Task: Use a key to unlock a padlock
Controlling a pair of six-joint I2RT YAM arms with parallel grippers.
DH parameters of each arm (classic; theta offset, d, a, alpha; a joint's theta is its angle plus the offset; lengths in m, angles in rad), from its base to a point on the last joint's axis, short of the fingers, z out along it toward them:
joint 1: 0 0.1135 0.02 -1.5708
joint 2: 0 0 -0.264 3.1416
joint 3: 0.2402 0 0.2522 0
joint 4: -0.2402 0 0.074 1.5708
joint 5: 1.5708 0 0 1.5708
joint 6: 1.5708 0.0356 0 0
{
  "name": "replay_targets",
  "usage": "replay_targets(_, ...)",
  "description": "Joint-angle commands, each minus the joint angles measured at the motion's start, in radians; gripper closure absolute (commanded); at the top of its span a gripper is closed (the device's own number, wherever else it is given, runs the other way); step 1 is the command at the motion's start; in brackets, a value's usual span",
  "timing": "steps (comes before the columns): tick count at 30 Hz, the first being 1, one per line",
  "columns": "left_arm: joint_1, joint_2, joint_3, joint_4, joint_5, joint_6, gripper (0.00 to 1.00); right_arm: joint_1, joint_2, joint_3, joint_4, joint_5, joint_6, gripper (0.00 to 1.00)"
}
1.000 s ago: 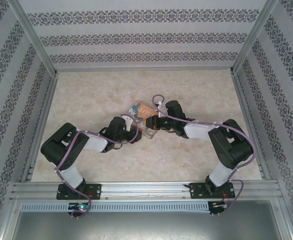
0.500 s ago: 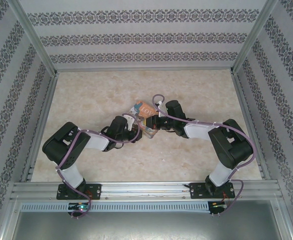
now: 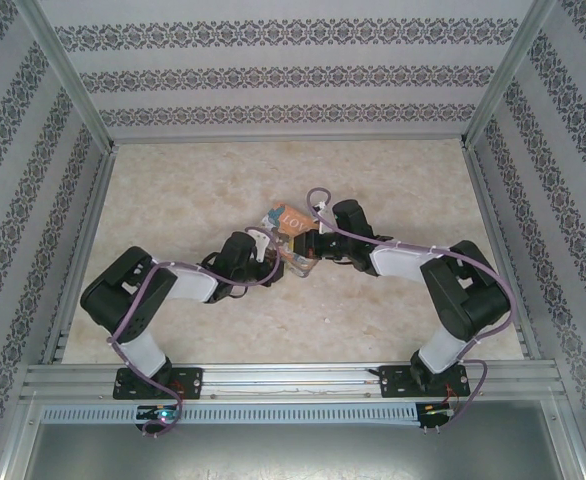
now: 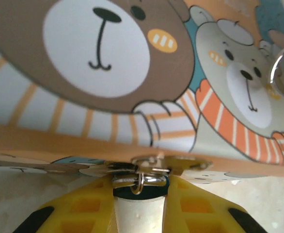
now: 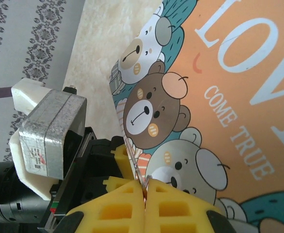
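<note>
Currently right gripper (image 5: 145,187) pinches thin metal ring above orange-and-teal illustrated cardboard box (image 5: 239,97), jaws together. Narrow left gripper (image 4: 142,188) flanks tiny padlock (image 4: 141,180) at box clasp (image 4: 173,162); grip cannot be told. Risk: off-centre closing nudges padlock aside, twisting box.

The left arm (image 3: 188,285) and right arm (image 3: 403,262) fold inward from their bases, elbows out, wrists low and nearly meeting. The left gripper (image 4: 139,187) holds its yellow fingers (image 4: 84,208) narrowly parted, any grip unclear. The right gripper (image 5: 145,189) has its tips pressed flat together
</note>
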Motion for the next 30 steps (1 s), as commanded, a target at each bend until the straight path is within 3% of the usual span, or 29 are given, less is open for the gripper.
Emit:
replay_targets(1, -0.012, -0.078, 0.009, -0.040, 0.022, -0.034, 0.78, -0.021, -0.090, -0.020, -0.019, 0.010, -0.022, 1.00)
replay_targets(15, -0.012, -0.233, 0.067, -0.259, 0.090, -0.166, 0.78, -0.037, -0.403, -0.209, -0.102, 0.102, -0.201, 1.00)
replay_targets(30, -0.012, -0.207, 0.177, -0.363, 0.153, -0.388, 0.82, 0.161, -0.685, -0.392, -0.131, 0.386, -0.472, 1.00)
